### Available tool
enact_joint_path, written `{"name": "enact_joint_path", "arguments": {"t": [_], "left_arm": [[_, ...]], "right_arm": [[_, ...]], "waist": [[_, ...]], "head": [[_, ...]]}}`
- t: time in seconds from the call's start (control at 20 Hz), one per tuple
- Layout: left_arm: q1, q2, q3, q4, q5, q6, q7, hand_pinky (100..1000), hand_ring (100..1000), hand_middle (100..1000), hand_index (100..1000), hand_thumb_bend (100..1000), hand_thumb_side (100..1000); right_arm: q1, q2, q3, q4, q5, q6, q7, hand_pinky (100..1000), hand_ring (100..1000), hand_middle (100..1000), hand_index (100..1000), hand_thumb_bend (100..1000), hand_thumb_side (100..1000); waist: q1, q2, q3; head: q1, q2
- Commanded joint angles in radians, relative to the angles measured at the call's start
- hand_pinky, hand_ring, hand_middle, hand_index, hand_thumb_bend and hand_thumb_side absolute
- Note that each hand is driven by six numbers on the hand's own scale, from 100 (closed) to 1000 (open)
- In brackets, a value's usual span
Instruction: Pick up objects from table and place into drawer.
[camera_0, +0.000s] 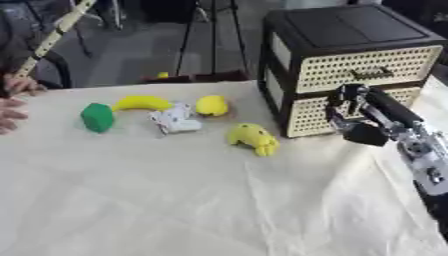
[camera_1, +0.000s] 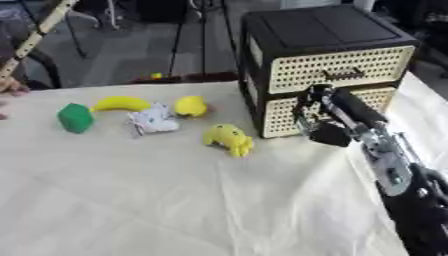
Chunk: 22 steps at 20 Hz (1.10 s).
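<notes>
Right hand (camera_0: 352, 116) curling fingers at the front of the lower cream-mesh drawer (camera_0: 308, 116) of the black two-drawer cabinet (camera_0: 350, 30), while leaving the yellow lumpy toy (camera_0: 254, 138), nearest table object, lying well to the hand's left.

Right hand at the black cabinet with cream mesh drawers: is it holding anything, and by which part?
Cannot be told. The right hand is at the lower drawer front with fingers curled, but any grip on a handle is hidden.
</notes>
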Motion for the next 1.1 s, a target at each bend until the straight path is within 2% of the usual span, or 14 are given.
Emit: {"name": "enact_joint_path", "arguments": {"t": [0.05, 0.3, 0.55, 1.1], "left_arm": [[-0.003, 0.031, 0.017, -0.007, -0.003, -0.004, -0.002, 558, 493, 609, 733, 578, 821], [0.014, 0.034, 0.026, -0.006, -0.007, -0.006, -0.001, 558, 492, 608, 732, 577, 822], [0.027, 0.034, 0.033, -0.005, -0.010, -0.009, 0.000, 557, 490, 606, 731, 575, 824], [0.050, 0.027, 0.045, -0.006, -0.015, -0.012, 0.002, 555, 486, 600, 729, 569, 829]], "right_arm": [[0.037, -0.049, -0.033, -0.101, -0.050, 0.022, 0.003, 479, 645, 678, 653, 100, 780], [0.142, -0.060, -0.078, -0.178, -0.086, 0.060, -0.003, 473, 635, 672, 644, 100, 790], [0.213, -0.063, -0.106, -0.223, -0.110, 0.084, -0.011, 468, 629, 667, 638, 100, 787], [0.286, -0.051, -0.147, -0.261, -0.107, 0.116, -0.033, 465, 627, 669, 634, 100, 771]], "waist": [[-0.005, -0.016, -0.004], [-0.010, -0.021, -0.014], [-0.012, -0.022, -0.019], [-0.013, -0.017, -0.027]], "head": [[0.009, 0.008], [0.017, 0.006], [0.024, 0.005], [0.033, 0.009]]}}
